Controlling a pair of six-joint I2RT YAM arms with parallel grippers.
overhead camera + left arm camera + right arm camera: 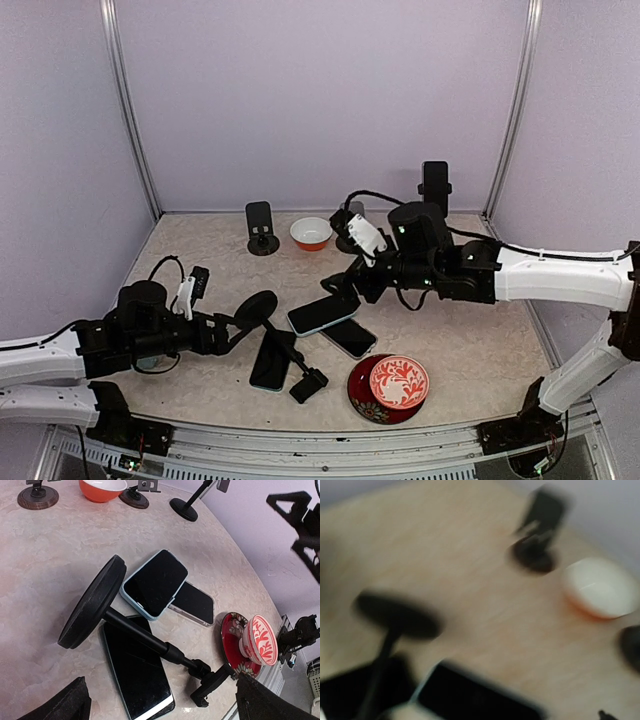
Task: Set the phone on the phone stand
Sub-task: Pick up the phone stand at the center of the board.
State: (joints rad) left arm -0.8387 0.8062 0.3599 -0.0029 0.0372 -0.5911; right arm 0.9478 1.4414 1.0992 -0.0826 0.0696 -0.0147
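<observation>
Black toppled phone stand (145, 636) lies across a phone (132, 680); my left gripper (228, 333), at its nine o'clock, and right gripper (345, 287), at one o'clock, both gape empty.

Soft, even light fills the overhead view, leaving only faint shadows on the pale worktop (460, 340). The left wrist view is sharp, with mild wide-angle curving, and its near corners are dark and soft. The right wrist view is smeared throughout by blur.

Blurred: phone (475, 695) below, bowl (600, 587) right, stand (537, 530) behind.
</observation>
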